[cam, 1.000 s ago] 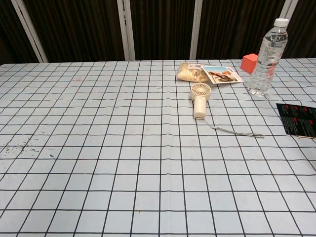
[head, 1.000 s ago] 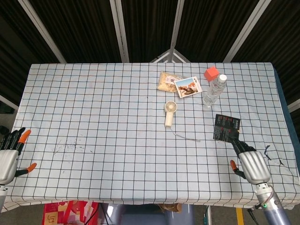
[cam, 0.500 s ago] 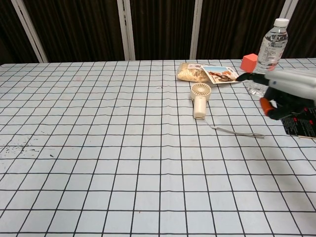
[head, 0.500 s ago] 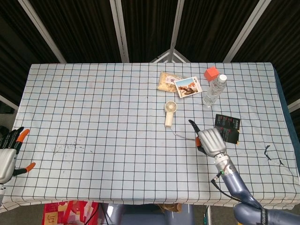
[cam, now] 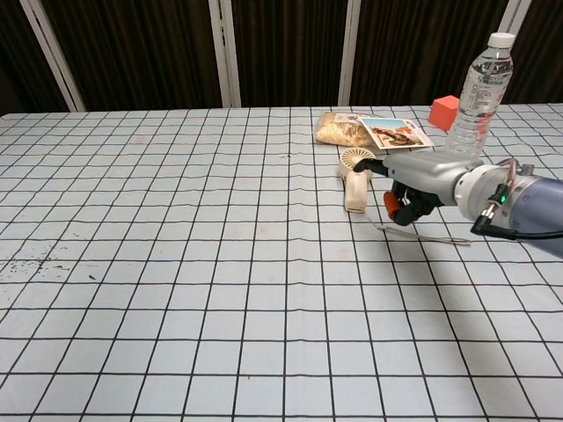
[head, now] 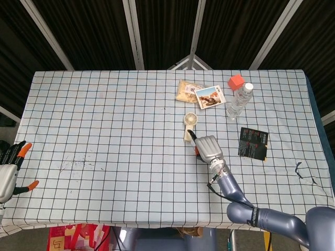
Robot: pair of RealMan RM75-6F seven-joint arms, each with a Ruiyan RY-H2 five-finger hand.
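1. Nearest, at the left front edge of the table [head: 104,130], the left hand [head: 8,175] rests idle with its fingers spread, holding nothing. It is well apart from everything else.
2. The right hand [head: 208,148] [cam: 413,185] hovers low over the checked cloth, just beside the handle of the small cream fan [head: 188,127] [cam: 354,186]. Its fingers are loose and grip nothing. 1 finger stretches toward the fan's round head, but I cannot tell whether it touches.
3. The fan lies flat near the table's middle with its head toward the far side. Its thin strap [cam: 431,236] trails out under the right hand.
4. By my reading, the step in hand is the reach, and no grasp is made yet.
5. A grasp would call for the fingers to settle around the handle, not the strap, without nudging the fan askew.
6. Farther right lies a black card [head: 253,142]. Beyond it stand a water bottle [head: 238,100] [cam: 473,105] and a red cube [head: 236,81] [cam: 445,111].
7. A picture card [head: 210,97] [cam: 396,132] lies overlapping a snack bag [head: 186,90] [cam: 339,130] behind the fan.
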